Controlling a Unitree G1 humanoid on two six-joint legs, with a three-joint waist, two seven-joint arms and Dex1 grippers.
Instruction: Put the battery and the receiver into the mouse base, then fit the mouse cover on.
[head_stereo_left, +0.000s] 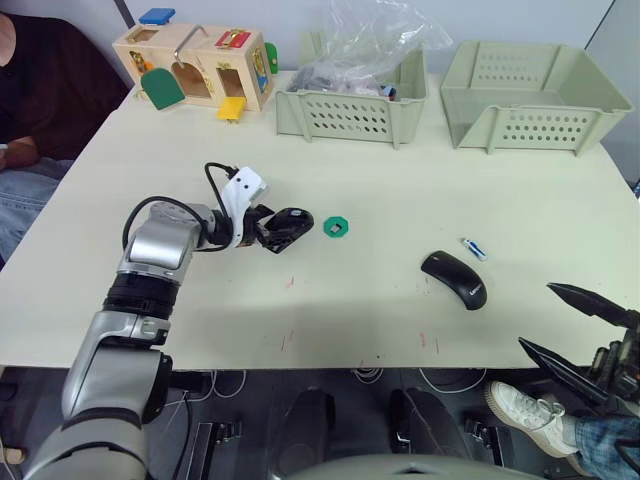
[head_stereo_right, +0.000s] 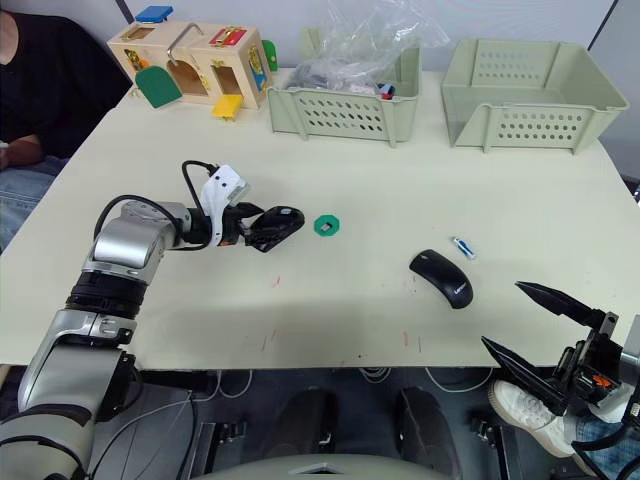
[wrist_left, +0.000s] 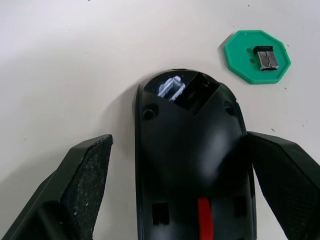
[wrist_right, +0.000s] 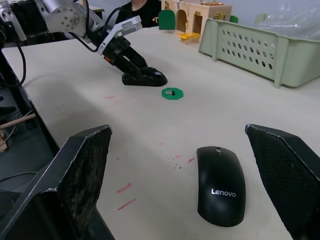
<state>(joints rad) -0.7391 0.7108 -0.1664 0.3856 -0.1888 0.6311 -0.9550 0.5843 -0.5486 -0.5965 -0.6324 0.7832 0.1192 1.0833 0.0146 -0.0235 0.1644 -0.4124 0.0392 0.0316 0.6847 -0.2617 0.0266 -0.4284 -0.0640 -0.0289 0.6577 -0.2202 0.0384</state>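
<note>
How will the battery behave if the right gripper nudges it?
The battery is a slim cylinder lying flat on the table, so it would probably roll. It looks small and light beside the mouse cover, so wide-open fingers may knock it away.

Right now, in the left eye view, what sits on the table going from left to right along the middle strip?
Left gripper around the mouse base → green disc with the receiver → mouse cover → battery → right gripper, open at the table's edge.
</note>
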